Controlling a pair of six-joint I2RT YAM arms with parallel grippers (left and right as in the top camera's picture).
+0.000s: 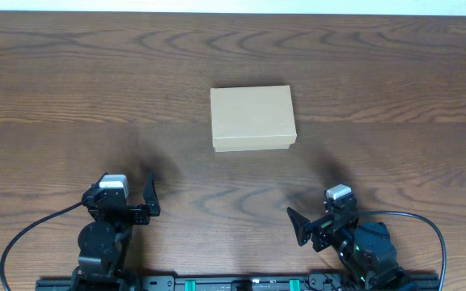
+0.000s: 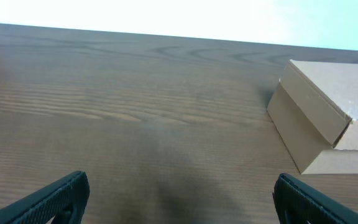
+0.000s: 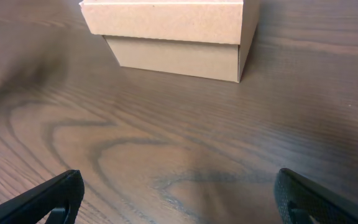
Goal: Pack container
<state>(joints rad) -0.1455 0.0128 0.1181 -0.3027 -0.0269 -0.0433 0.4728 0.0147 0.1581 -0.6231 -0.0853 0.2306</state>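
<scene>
The container [image 1: 252, 119] is a plain tan cardboard box with its lid shut, standing at the table's middle. It shows at the right of the left wrist view [image 2: 328, 118] and at the top of the right wrist view [image 3: 173, 37]. My left gripper [image 1: 136, 198] is open and empty near the front left, well short of the box; in its own view [image 2: 179, 199] only bare wood lies between the fingers. My right gripper [image 1: 318, 222] is open and empty near the front right; its own view [image 3: 179, 199] shows the same.
The dark wood-grain table [image 1: 71, 97] runs to a white far edge. Black cables [image 1: 23, 234] loop from both arm bases at the front edge. No other objects are in view.
</scene>
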